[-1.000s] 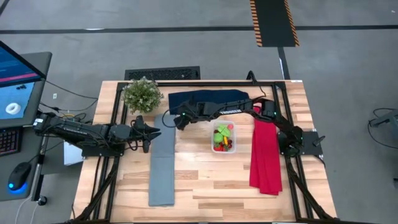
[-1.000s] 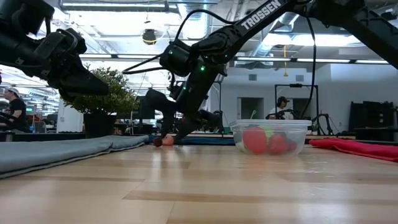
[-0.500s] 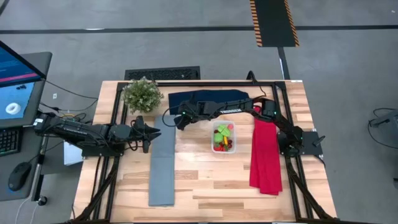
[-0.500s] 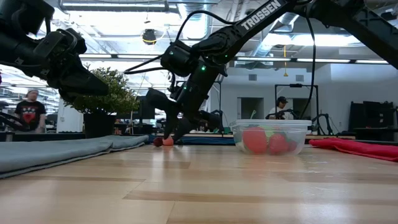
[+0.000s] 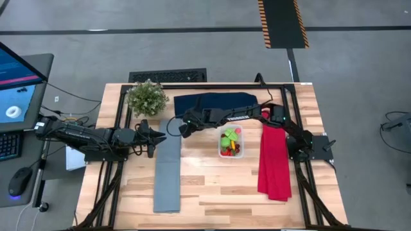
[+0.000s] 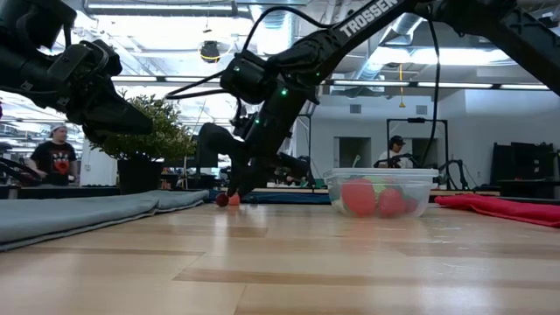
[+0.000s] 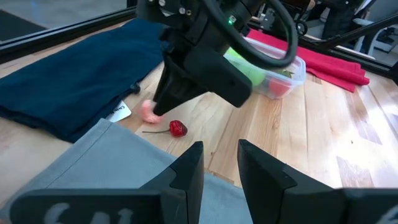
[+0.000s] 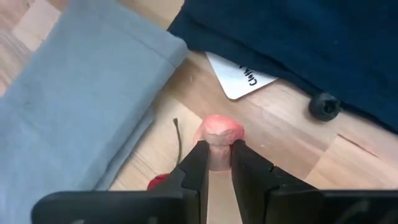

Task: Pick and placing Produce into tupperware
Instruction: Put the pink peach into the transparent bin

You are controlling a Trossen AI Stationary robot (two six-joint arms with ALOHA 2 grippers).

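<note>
My right gripper (image 8: 219, 163) reaches across the table to its left-centre (image 5: 182, 130) and is shut on a small pink produce piece (image 8: 219, 138) that lies beside the grey cloth's far end. A dark red cherry (image 7: 178, 129) with a thin stem rests on the wood close by. The clear tupperware (image 5: 231, 142) stands on the table right of centre with red, lime-green and yellow produce in it. My left gripper (image 7: 219, 160) is nearly shut and waits above the grey cloth's far end (image 5: 153, 136), touching nothing. My right gripper pinches the pink piece (image 8: 214, 150) between its two fingertips (image 8: 200, 163), one on each side. The fingers slant down at it from the table's right and far side. The piece sits on the wood (image 6: 234, 199) beside the cherry.
A long grey cloth (image 5: 167, 174) lies left of centre, a navy cloth (image 5: 215, 102) with a white tag (image 8: 239, 78) at the far edge, and a red cloth (image 5: 275, 160) on the right. A potted plant (image 5: 146, 96) stands at the far left. People show in the room behind.
My right gripper has moved a little toward the table's left and near edge and closed on the pink piece. The pink piece and the cherry have stayed where they were on the wood.
</note>
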